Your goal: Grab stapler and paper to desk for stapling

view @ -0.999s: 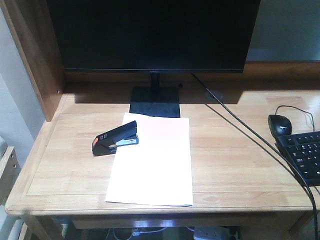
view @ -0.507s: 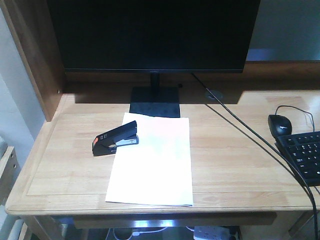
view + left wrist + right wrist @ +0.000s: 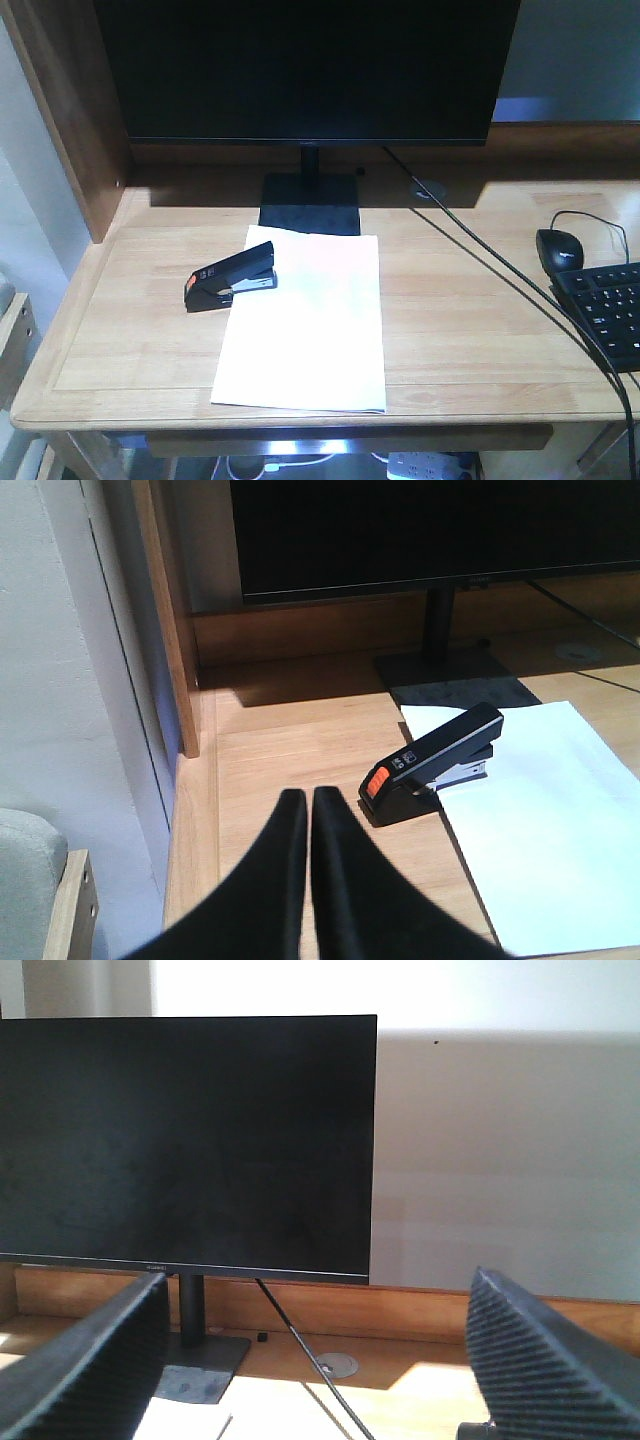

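Observation:
The black stapler [image 3: 232, 277] with its orange-red end lies on the desk [image 3: 470, 320], its nose resting over the upper-left corner of the white paper [image 3: 305, 325]. In the left wrist view my left gripper [image 3: 308, 795] is shut with nothing in it. It hovers in front of the desk [image 3: 270, 750], left of and nearer than the stapler [image 3: 432, 763], and the paper [image 3: 545, 820] spreads out to the right. My right gripper [image 3: 318, 1282] is open and empty, held high and facing the monitor. Neither gripper shows in the front view.
A black monitor [image 3: 305, 70] on a stand [image 3: 311, 203] fills the back of the desk. A cable [image 3: 500, 270] runs diagonally to the front right. A black mouse [image 3: 560, 248] and a keyboard [image 3: 610, 310] sit at the right edge. A wooden side panel [image 3: 70, 110] walls the left.
The stapler and paper lie where they were. The front view has not shifted.

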